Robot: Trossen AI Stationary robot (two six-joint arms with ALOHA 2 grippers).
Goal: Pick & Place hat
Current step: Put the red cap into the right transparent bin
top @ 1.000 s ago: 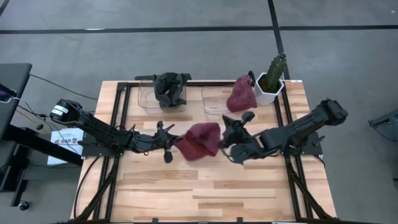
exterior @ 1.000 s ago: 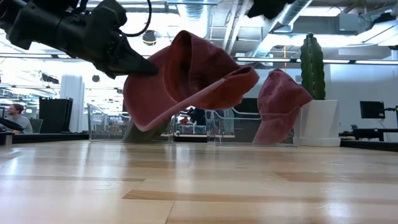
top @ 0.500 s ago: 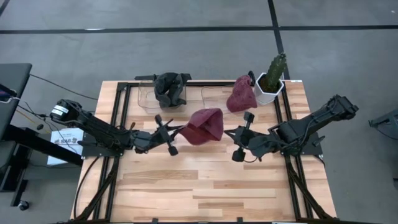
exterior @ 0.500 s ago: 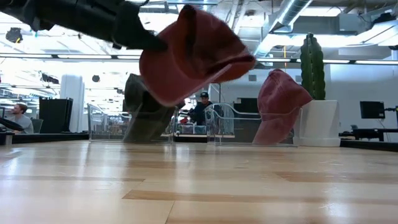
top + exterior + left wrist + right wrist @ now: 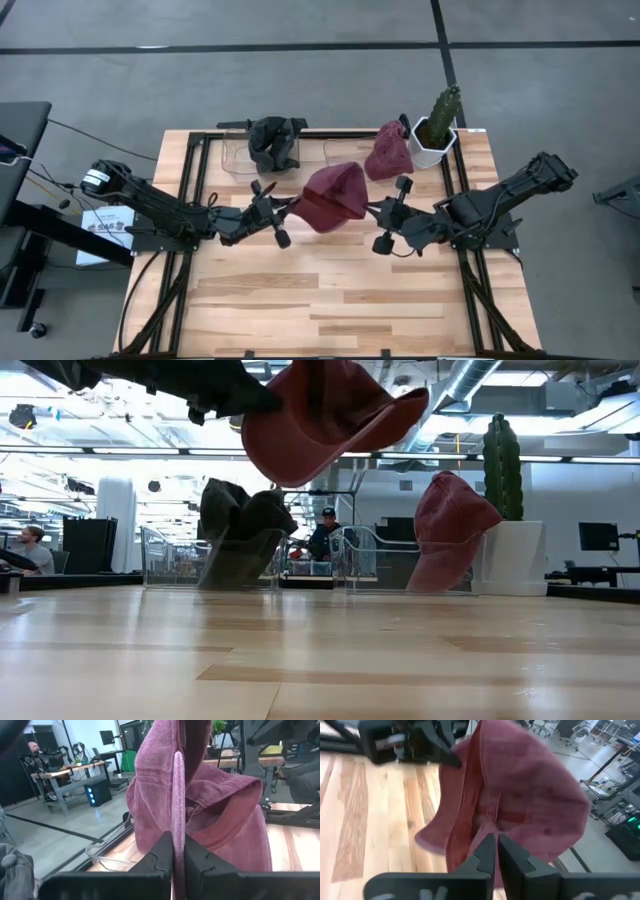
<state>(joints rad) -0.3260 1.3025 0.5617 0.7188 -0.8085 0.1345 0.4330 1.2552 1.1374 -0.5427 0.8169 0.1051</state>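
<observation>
Left gripper fingers pinch the red hat high above the worktop; right gripper fingers, closed empty, sit beside it — thin brim hold could slip.

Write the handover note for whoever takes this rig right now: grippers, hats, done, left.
Left gripper: shut on the dark red cloth cap, held in the air over the table's middle.
Right gripper: fingers nearly closed, just beside the cap; contact cannot be told.
Second red cap: at the right clear bin, beside the white cactus pot.
Dark hat: in the left clear bin.
Done: cap lifted.
Left: place it, probably in the right bin, then release.
</observation>
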